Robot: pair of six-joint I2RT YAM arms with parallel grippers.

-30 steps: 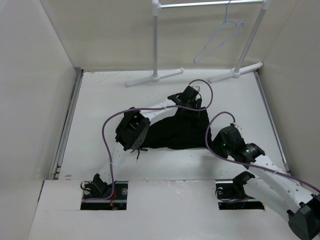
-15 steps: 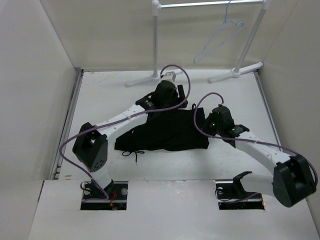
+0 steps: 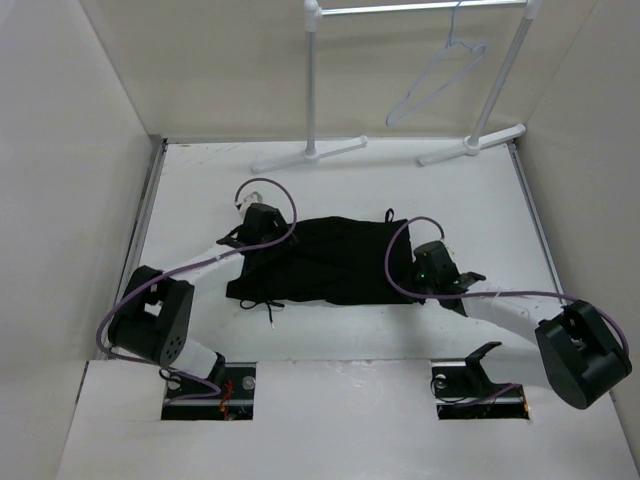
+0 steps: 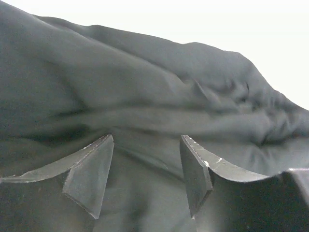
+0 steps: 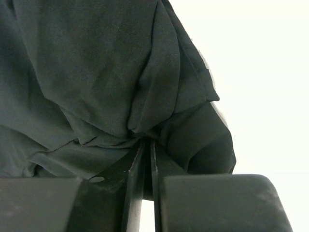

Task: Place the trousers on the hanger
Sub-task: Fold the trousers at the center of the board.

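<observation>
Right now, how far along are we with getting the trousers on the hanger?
Done: the trousers lie spread on the table. In hand: the right gripper is shut on their right edge; the left gripper is open over the left edge. Left: lift them and drape them over the hanger, hanging bare on the rack.

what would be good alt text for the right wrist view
The right gripper has its jaws shut on a pinched fold of the black trousers, which fill the left of the frame. Bare white table shows on the right.
</observation>
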